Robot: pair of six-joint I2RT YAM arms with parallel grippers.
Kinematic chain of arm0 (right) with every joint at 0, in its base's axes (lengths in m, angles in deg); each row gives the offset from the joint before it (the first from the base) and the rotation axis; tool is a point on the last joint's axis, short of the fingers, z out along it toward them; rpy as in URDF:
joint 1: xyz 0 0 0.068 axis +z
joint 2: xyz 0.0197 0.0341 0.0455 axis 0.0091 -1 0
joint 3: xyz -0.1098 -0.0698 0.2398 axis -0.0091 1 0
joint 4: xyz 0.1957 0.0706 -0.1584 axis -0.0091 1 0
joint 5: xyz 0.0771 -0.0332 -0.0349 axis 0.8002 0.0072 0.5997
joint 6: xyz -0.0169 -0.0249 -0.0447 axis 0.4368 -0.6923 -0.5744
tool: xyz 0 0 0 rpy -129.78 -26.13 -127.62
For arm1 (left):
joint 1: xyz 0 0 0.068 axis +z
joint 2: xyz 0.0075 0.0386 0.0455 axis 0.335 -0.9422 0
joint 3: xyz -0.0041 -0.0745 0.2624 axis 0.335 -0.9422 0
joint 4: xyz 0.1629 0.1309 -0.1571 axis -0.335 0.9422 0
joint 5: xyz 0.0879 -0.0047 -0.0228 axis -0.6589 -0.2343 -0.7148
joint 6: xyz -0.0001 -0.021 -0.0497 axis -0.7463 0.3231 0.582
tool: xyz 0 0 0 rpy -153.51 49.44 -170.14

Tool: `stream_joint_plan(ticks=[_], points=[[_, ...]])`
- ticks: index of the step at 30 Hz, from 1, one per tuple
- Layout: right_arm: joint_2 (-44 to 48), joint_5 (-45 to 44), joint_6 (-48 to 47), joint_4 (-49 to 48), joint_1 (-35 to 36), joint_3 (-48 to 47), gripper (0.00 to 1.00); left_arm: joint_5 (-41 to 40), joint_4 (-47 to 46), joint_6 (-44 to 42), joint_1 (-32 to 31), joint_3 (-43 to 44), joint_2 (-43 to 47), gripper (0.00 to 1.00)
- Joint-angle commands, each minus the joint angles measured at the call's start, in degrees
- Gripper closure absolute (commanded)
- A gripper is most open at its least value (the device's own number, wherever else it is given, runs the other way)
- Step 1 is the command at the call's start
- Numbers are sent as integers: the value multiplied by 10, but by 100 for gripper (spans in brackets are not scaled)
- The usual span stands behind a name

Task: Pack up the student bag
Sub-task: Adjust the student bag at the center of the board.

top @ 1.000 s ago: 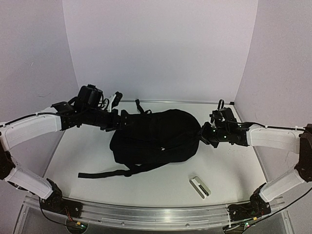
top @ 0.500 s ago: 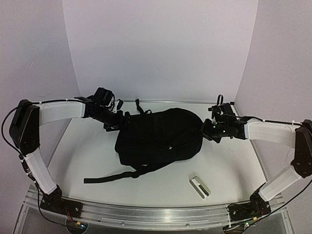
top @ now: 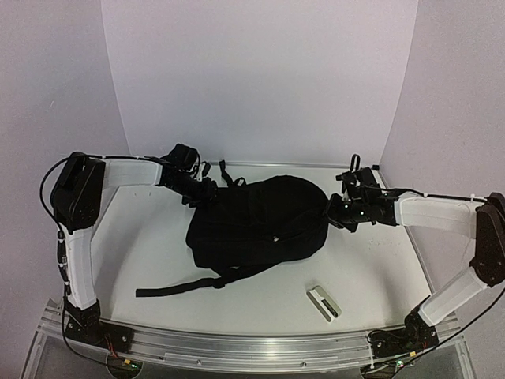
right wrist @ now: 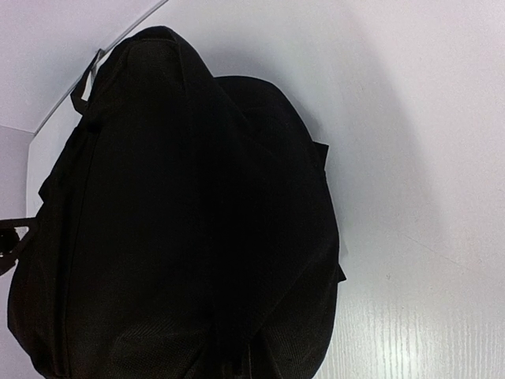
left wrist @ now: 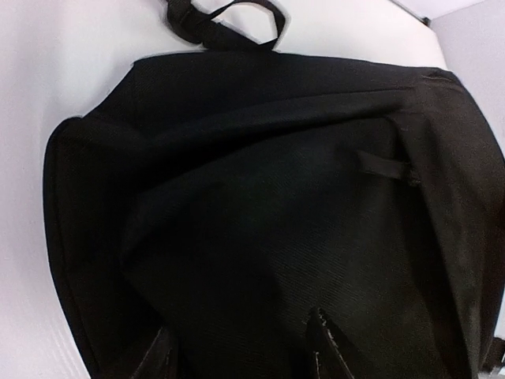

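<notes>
Student bag lies mid-frame; the left gripper has just reached its upper-left edge, fingers half-spread over fabric, the right gripper closed tight at its right end, likely readying to open it

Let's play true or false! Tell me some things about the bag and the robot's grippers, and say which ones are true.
1. The bag is black. True.
2. The small white thing lies on top of the bag. False: it lies on the table, apart from the bag, nearer the front.
3. A strap trails out from the bag toward the near left. True.
4. Both grippers are at the same end of the bag. False: the left gripper is at its left end, the right gripper at its right end.
</notes>
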Motion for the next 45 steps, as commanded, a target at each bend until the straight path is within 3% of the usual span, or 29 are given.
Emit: stream_joint_plan(ticks=[1,3,5,11,17,20,21,25,30,34,39,45], points=[[-16,-26,-20,-18,-5,-34,100,19,-14,-9,3,15,-16,76],[-30,-30,-29,-18,-5,-48,100,36,-31,-4,3,-1,-7,91],[-52,-32,-39,-18,-8,-68,100,50,-50,4,2,-32,12,99],[-138,-37,-76,-17,-22,-157,100,82,-112,18,-32,-171,106,100],[-246,-40,-125,-13,-34,-283,100,90,-125,28,-141,-269,205,100],[-294,-37,-147,-3,-34,-347,91,93,-144,55,-197,-299,253,100],[-306,-33,-153,1,-34,-365,86,93,-145,60,-211,-305,268,98],[-320,-19,-174,14,-34,-416,63,86,-144,89,-226,-322,340,77],[-267,6,-204,32,-33,-421,43,20,-95,106,-196,-328,422,56],[-205,33,-209,39,-19,-394,37,56,-93,124,-117,-341,440,42],[-144,28,-215,50,49,-347,36,70,-93,120,-77,-322,396,27],[-132,2,-256,51,179,-319,46,84,-131,122,-51,-314,303,21]])
